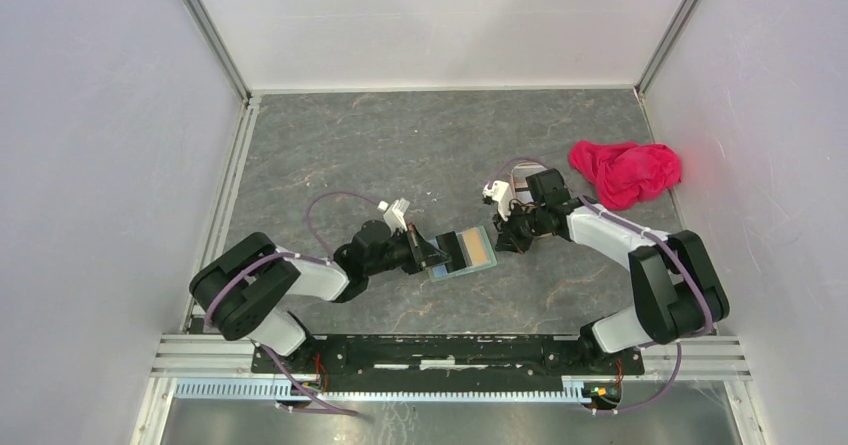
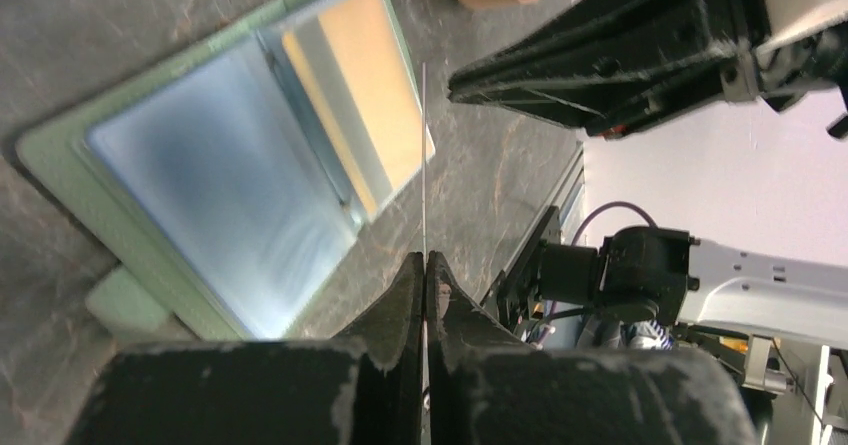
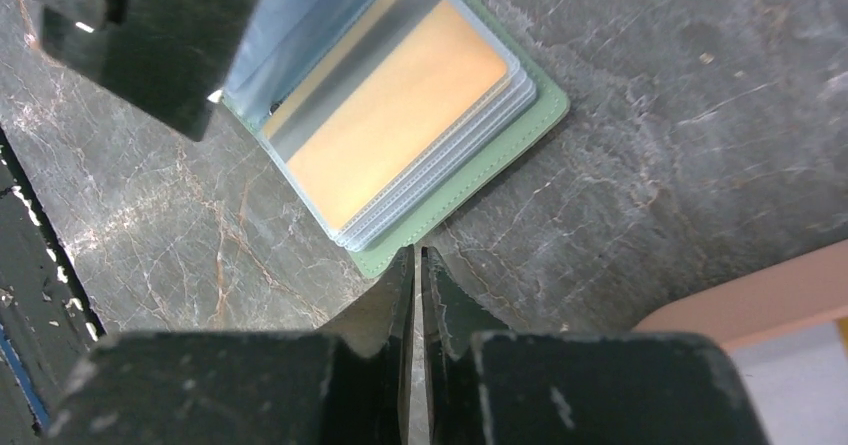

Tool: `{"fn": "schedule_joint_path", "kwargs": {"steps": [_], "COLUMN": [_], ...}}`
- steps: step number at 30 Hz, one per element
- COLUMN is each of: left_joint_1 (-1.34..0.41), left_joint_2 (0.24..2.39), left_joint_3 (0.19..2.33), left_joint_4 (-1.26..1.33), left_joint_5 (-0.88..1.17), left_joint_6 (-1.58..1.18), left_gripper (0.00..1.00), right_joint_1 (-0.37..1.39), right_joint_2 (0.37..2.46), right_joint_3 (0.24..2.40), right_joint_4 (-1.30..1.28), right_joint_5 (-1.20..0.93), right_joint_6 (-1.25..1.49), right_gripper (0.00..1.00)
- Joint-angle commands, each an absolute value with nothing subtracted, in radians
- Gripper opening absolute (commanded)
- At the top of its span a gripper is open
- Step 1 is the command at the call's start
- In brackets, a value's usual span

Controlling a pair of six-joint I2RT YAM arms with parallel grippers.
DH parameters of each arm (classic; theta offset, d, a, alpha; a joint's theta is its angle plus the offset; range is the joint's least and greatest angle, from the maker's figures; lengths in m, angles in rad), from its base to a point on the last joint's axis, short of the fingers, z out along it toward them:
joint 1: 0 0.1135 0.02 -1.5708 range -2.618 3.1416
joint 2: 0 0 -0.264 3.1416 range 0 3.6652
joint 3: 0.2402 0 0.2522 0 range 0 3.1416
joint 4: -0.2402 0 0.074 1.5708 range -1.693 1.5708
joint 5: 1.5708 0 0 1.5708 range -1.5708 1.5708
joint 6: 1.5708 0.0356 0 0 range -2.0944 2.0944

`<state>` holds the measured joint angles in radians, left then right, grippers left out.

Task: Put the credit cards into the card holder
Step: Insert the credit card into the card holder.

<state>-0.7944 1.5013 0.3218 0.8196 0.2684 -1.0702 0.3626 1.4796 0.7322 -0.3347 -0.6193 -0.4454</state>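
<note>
The left pincer (image 2: 424, 262) is clamped tight on a thin card (image 2: 424, 145). From its wrist camera the card shows only edge-on, as a pale line running straight out from the fingertips. That line runs along the open side of the card holder (image 2: 50, 150). From here I can't quite say whether the card's far end touches the holder or only hangs just over it.

The holder lies spread open and flat on the grey marbled surface (image 1: 400, 145), between the two pincers. Its sage-green cover shows as a border around the clear pockets. A yellow-orange card (image 2: 370, 75) with a silvery stripe already sits inside the top pocket on one half. The other half shows only a pale blue sleeve.

The right pincer (image 3: 416, 257) is on the opposite side, its tips low and just beside the holder's green edge. Its fingers are drawn almost together with only a hairline slit between them, and I see nothing gripped there.

A pinkish-brown tray (image 3: 750, 305) sits close by the right pincer. Further off, near the right wall, a red cloth (image 1: 625, 172) lies crumpled.
</note>
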Motion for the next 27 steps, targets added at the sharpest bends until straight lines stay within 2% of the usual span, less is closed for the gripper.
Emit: {"fn": "schedule_joint_path", "kwargs": {"steps": [1,8,15,27], "left_joint_1": [-0.749,-0.715,-0.686,-0.649], "left_joint_2": [1.555,1.565,1.546,1.652], "left_joint_3": [0.399,0.417,0.439,0.474], "left_joint_4": [0.759,0.708,0.599,0.662], "left_joint_5": [0.428,0.48,0.545,0.673], "left_joint_6": [-1.01,-1.007,-0.953,-0.958], "left_gripper": [0.02,0.02,0.02,0.02], "right_joint_1": [0.359,0.355,0.355,0.357], "right_joint_2": [1.425,1.409,1.512,1.603], "right_joint_3": [0.785,0.803,0.841,0.865], "right_joint_4": [-0.352,-0.35,-0.393,-0.378], "right_joint_5": [-0.621,-0.654,-0.828,-0.825], "right_joint_6": [-0.507,-0.499,-0.497,-0.466], "right_gripper": [0.11,0.14,0.14,0.14]}}
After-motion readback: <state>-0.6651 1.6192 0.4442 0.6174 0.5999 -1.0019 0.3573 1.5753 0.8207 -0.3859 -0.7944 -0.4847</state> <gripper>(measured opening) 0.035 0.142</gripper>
